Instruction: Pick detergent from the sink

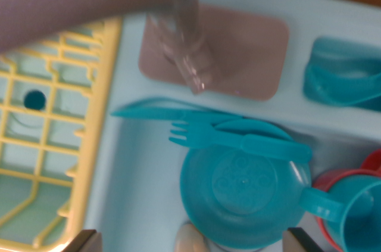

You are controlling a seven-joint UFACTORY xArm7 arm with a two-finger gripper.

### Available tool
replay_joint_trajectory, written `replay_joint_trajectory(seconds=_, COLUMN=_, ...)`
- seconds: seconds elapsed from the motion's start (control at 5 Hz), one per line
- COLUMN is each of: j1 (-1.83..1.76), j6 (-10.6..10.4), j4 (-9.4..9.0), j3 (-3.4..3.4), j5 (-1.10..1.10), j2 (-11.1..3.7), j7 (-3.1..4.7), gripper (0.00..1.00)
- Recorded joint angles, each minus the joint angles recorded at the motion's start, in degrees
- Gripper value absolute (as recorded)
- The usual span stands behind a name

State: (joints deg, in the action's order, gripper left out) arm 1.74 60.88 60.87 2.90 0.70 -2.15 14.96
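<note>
Two dark fingertips of the gripper (193, 243) are showing at the bottom edge, standing wide apart and gripping nothing. What is probably the detergent (190, 237), a pale rounded shape, is lying in the sink (146, 174) almost directly between those fingertips, touching the teal bowl (241, 195); only a sliver is peeking in, so its long axis cannot be told. Nothing is showing readable writing or a brand, and the toy faucet's blurred clear spout (184, 43) is hanging over the pink mat (250, 55) beyond the sink, so the identification is remaining uncertain.

A toy kitchen: pale blue plastic sink (143, 204), yellow plastic dish rack (89, 145), teal plastic fork (238, 140) on a teal bowl (241, 195).
</note>
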Motion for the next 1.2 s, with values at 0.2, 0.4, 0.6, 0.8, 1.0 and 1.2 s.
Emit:
replay_joint_trajectory(seconds=0.2, j1=0.0, j6=0.0, j4=0.0, j3=0.0, j5=0.0, j2=0.0, j7=0.0, gripper=0.0)
replay_joint_trajectory(seconds=0.4, j1=0.13, j6=-2.32, j4=-2.51, j3=0.32, j5=-0.02, j2=-0.3, j7=1.21, gripper=0.0)
replay_joint_trajectory(seconds=0.6, j1=0.13, j6=-2.32, j4=-2.51, j3=0.32, j5=-0.02, j2=-0.3, j7=1.21, gripper=0.0)
replay_joint_trajectory(seconds=0.8, j1=0.26, j6=-4.53, j4=-4.9, j3=0.62, j5=-0.04, j2=-0.58, j7=2.36, gripper=0.0)
replay_joint_trajectory(seconds=1.0, j1=0.26, j6=-4.53, j4=-4.9, j3=0.62, j5=-0.04, j2=-0.58, j7=2.36, gripper=0.0)
replay_joint_trajectory(seconds=1.2, j1=0.37, j6=-6.55, j4=-7.08, j3=0.89, j5=-0.06, j2=-0.84, j7=3.42, gripper=0.0)
